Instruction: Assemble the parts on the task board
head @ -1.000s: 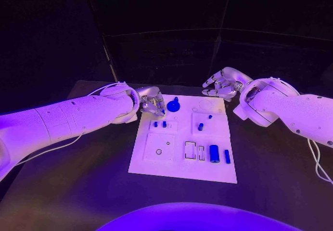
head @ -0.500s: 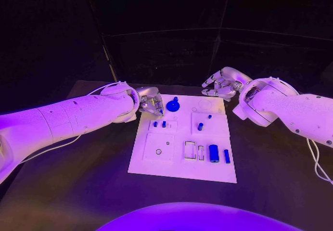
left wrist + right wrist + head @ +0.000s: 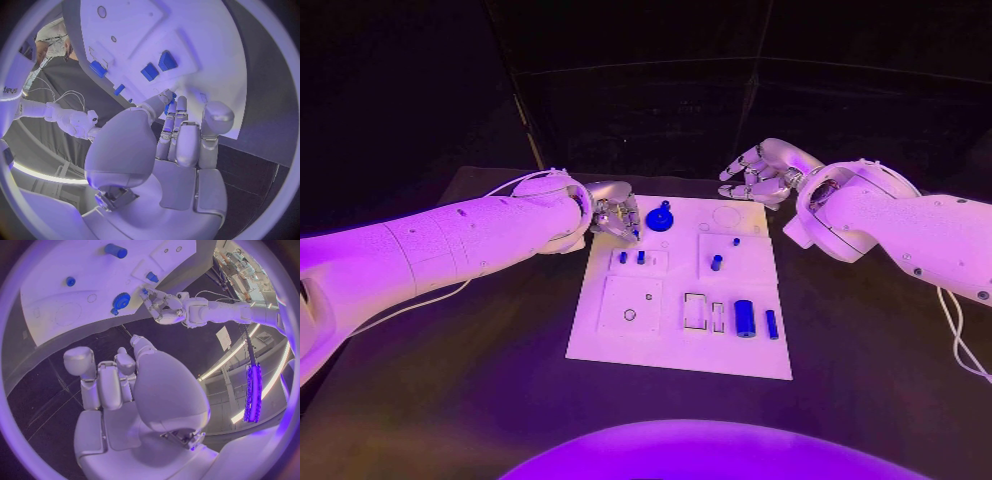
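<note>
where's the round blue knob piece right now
In the head view the round blue knob sits at the task board's far edge, just beside the left hand.

Head camera looks down; both wrist cameras share the task board [image 3: 681, 300].

Left robot hand [image 3: 616, 214] hides the task board's [image 3: 678, 350] corner (far-left one).

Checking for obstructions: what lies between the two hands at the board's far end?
In the head view, a round blue part lies between the left hand and right hand; beyond it, bare task board.
</note>
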Available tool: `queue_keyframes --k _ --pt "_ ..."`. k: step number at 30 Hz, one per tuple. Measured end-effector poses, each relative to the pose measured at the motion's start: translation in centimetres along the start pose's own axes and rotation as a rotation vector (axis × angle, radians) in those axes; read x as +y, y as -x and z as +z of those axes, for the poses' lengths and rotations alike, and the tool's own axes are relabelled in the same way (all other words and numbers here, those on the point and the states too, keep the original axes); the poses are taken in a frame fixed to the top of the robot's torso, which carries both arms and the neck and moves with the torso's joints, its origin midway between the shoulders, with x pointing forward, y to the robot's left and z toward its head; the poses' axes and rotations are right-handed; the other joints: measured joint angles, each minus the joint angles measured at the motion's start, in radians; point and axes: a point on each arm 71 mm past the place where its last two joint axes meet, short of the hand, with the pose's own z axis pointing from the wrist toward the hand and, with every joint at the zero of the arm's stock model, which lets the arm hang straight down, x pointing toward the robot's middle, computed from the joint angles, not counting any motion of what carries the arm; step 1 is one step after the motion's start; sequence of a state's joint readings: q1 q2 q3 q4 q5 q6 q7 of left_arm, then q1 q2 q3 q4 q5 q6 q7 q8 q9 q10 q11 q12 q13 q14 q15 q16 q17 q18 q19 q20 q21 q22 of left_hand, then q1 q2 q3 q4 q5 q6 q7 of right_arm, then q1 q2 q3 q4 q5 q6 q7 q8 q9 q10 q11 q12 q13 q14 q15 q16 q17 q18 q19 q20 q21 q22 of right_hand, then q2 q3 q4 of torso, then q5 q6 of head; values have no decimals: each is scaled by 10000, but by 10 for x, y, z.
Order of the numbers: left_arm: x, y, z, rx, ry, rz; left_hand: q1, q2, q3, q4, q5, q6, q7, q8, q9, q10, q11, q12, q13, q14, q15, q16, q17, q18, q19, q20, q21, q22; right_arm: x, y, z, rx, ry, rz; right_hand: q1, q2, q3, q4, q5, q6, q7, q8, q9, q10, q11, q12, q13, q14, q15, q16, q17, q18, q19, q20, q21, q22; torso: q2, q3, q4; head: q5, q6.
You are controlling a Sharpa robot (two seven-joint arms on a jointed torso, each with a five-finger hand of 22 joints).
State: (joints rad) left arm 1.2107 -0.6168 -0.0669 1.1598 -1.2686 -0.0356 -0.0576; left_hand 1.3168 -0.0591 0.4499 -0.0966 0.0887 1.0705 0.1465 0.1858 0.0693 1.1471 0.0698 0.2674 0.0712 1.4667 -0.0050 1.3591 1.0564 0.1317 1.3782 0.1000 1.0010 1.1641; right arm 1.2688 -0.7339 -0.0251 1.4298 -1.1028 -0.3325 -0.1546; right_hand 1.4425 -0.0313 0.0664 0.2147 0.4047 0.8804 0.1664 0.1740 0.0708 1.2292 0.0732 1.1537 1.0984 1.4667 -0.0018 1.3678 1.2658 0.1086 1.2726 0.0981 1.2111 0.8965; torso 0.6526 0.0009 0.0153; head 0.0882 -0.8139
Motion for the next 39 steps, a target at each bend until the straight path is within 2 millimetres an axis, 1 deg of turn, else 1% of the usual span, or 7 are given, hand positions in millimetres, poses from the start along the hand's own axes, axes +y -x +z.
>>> queue_keyframes --k 13,28,32,37,39 --pt "-4 -2 2 159 -36 34 0 0 0 -1 0 -2 -1 -1 -7 -1 0 0 0 0 0 0 -21 0 0 0 -52 -10 0 0 0 5 5 0 0 0 0 0 0 0 0 0 0 0 0 0 0 0 0 0 -1 -1 0 0 0 0 0 0 0 -8 -19" --pt "-5 -3 4 278 55 61 1 -1 0 -1 0 -2 -2 -5 -14 -1 1 -44 0 0 0 0 2 0 0 0 -54 -22 0 0 0 31 0 -2 0 0 -1 -1 0 0 0 0 0 0 0 0 0 0 0 0 -1 -1 0 0 0 0 -1 2 -1 -48 -43" --pt "-5 -3 5 324 77 94 1 -1 0 -1 0 -2 -2 -5 -15 -1 1 -43 0 0 1 0 1 0 -37 -35 -54 -24 0 0 0 38 -4 -3 0 0 -1 -1 0 0 0 0 0 0 0 0 -1 0 0 0 9 0 0 0 0 0 -2 2 -6 -58 -52" --pt "-6 -4 6 386 86 142 -3 -4 0 -1 0 -3 -2 -66 -15 -1 1 -88 0 0 1 0 1 1 -37 -36 -115 -46 0 0 0 44 -7 -4 0 0 -1 -1 0 0 0 0 0 0 0 0 0 0 0 0 9 -1 0 0 0 0 -2 3 -6 -69 -54" --pt "-7 -4 6 414 96 164 -45 -46 0 -1 1 -2 -2 -119 -13 -1 1 -136 -1 0 1 0 1 1 -37 -35 -115 -46 0 -1 0 47 -7 -4 0 0 -1 -1 0 0 0 0 0 0 0 0 0 0 0 0 9 -1 0 0 0 0 -2 3 -5 -70 -58"
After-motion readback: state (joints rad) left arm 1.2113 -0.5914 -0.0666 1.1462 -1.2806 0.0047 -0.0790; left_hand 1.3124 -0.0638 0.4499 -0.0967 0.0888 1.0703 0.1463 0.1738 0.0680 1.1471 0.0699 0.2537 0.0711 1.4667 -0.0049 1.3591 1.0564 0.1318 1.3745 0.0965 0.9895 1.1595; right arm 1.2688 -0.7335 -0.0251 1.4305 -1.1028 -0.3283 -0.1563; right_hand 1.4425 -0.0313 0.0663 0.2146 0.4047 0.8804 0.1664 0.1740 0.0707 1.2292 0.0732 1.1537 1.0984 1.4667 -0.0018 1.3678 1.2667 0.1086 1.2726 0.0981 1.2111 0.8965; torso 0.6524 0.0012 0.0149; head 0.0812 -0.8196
